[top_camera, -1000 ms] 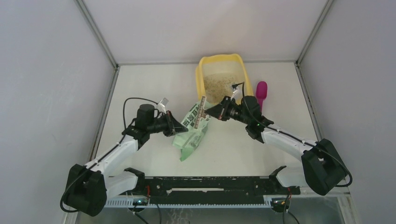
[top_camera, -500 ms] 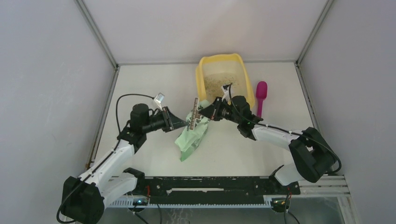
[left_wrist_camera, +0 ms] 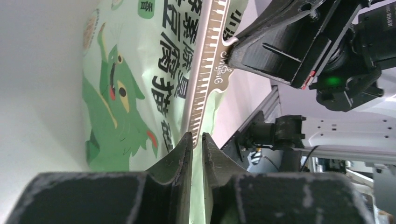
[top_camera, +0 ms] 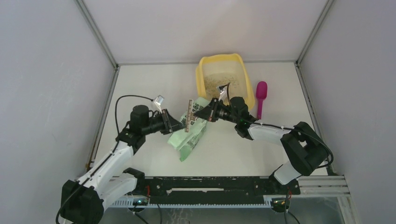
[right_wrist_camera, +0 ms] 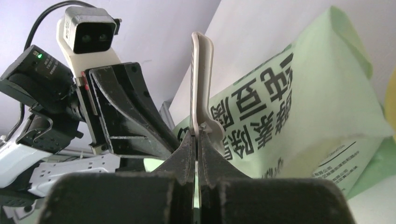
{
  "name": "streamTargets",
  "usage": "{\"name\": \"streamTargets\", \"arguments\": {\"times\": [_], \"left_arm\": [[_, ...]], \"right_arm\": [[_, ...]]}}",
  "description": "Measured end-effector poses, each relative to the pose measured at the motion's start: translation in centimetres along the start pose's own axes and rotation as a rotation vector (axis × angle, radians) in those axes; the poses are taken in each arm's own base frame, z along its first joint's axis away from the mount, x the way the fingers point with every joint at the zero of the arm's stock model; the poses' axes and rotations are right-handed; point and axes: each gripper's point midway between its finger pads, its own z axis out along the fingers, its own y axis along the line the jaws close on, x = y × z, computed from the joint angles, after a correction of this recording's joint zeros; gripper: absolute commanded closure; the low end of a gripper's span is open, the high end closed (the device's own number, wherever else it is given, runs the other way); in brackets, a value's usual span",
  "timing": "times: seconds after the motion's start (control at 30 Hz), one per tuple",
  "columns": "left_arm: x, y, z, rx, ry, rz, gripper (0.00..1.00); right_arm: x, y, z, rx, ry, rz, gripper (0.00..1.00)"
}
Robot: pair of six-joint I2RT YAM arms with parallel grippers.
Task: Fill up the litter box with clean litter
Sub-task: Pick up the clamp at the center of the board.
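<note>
Chinese-lettered bag [top_camera: 189, 138], clip [top_camera: 189, 115] — beside litter box [top_camera: 200, 80]

I see a flat off-white tabletop [top_camera: 154, 84] boxed in by three plain pale grey panel walls: a back wall [top_camera: 201, 28], a left wall [top_camera: 46, 93] and a right wall [top_camera: 355, 93]. Slim silver metal struts [top_camera: 96, 32] run up the two back corners, leaning outward in my overhead view. A long black slotted rail [top_camera: 210, 182] crosses the near edge. Below it lies what may be a glassy strip [top_camera: 322, 210]; I cannot tell its material. The light is soft and even, with only faint shadows on the tabletop.
</note>
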Motion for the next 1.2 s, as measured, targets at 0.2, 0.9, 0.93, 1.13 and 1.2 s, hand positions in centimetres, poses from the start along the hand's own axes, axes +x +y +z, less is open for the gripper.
{"name": "streamTargets", "arguments": {"times": [0.2, 0.9, 0.93, 1.13, 1.2], "left_arm": [[-0.3, 0.3, -1.8, -0.087, -0.035, 0.049, 0.70], [0.2, 2.3, -2.3, -0.197, -0.002, 0.091, 0.56], [0.2, 2.2, -2.2, -0.186, -0.001, 0.094, 0.56], [1.0, 1.8, -1.6, -0.110, 0.008, 0.098, 0.56], [1.2, 1.6, -1.5, -0.087, 0.008, 0.096, 0.56]], "right_arm": [[0.8, 0.6, -0.1, -0.043, 0.033, 0.024, 1.00], [1.6, 1.1, 0.2, -0.113, 0.075, 0.060, 1.00], [1.6, 1.0, 0.3, -0.115, 0.077, 0.066, 1.00], [1.8, 0.9, 0.7, -0.134, 0.081, 0.101, 1.00], [1.8, 1.0, 0.8, -0.145, 0.079, 0.109, 1.00]]}}
